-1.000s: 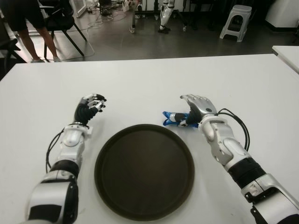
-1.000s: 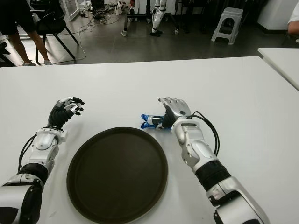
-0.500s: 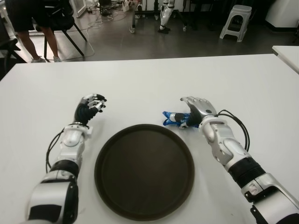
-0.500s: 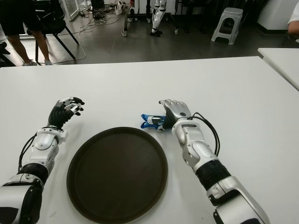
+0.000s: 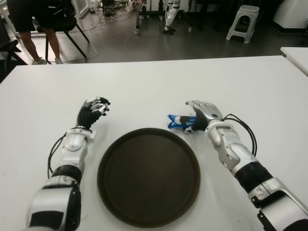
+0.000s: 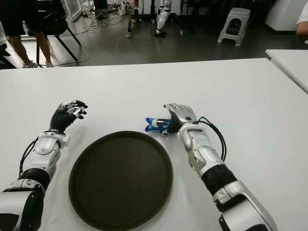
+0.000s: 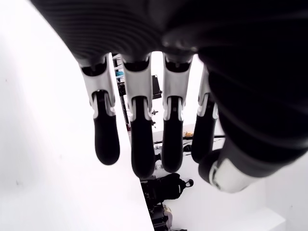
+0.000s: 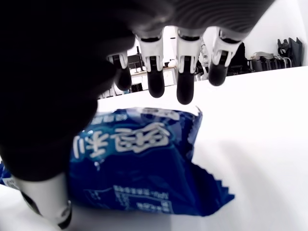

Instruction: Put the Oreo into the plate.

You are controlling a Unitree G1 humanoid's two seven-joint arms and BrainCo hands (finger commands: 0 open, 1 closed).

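While the right hand [image 5: 203,111] sits over the near end of the Oreo [image 5: 179,121], the blue packet lies flat on the white table [image 5: 159,82], just beyond the far right rim of the plate [image 5: 148,176] and outside it. Seen from the right wrist, the fingers [image 8: 186,72] arch over the top of the packet with their tips hanging clear of it, and the thumb [image 8: 45,192] comes down along one side; the hand is loosely spread around the Oreo [image 8: 144,168] and has not closed on it. Whether the thumb touches the wrapper cannot be told. The packet's crimped edge points away from the palm.

The plate is a dark, round, shallow dish in front of the robot, between the two arms. The left hand [image 5: 94,109] shows beside the plate's far left side, fingers [image 7: 107,130] half curled with nothing in them.

Beyond the table's far edge, a person's legs [image 5: 33,41] stand by a chair [image 5: 65,21], and a white stool [image 5: 241,21] stands on the floor to the right.
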